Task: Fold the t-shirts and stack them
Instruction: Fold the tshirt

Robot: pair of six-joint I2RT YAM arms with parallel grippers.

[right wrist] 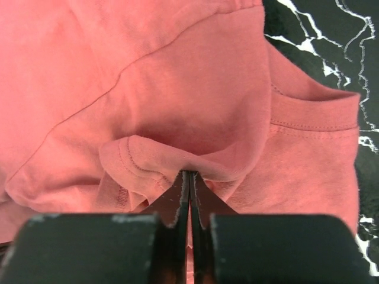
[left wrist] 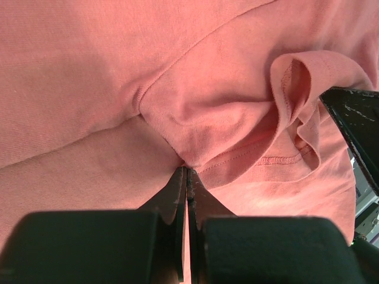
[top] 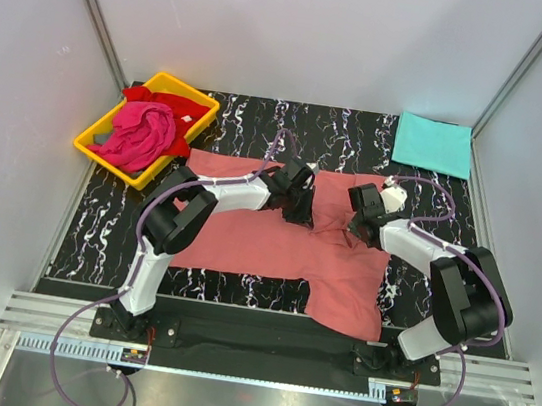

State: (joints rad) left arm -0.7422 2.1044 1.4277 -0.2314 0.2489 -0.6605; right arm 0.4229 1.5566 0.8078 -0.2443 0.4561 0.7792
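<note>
The salmon-pink t-shirt (top: 275, 249) lies spread across the middle of the black marbled table. My left gripper (top: 300, 210) is shut on a pinch of its cloth (left wrist: 195, 151) near a hem. My right gripper (top: 358, 218) is shut on a rolled fold of the same shirt (right wrist: 172, 160), close beside the left one. A turquoise t-shirt (top: 433, 143) lies folded flat at the back right. A magenta t-shirt (top: 139, 136) and a red t-shirt (top: 169, 104) sit crumpled in the tray.
The yellow plastic tray (top: 196, 97) stands at the back left corner. White walls close in the table on three sides. Bare marbled tabletop (right wrist: 320, 35) shows beside the pink shirt's hem in the right wrist view.
</note>
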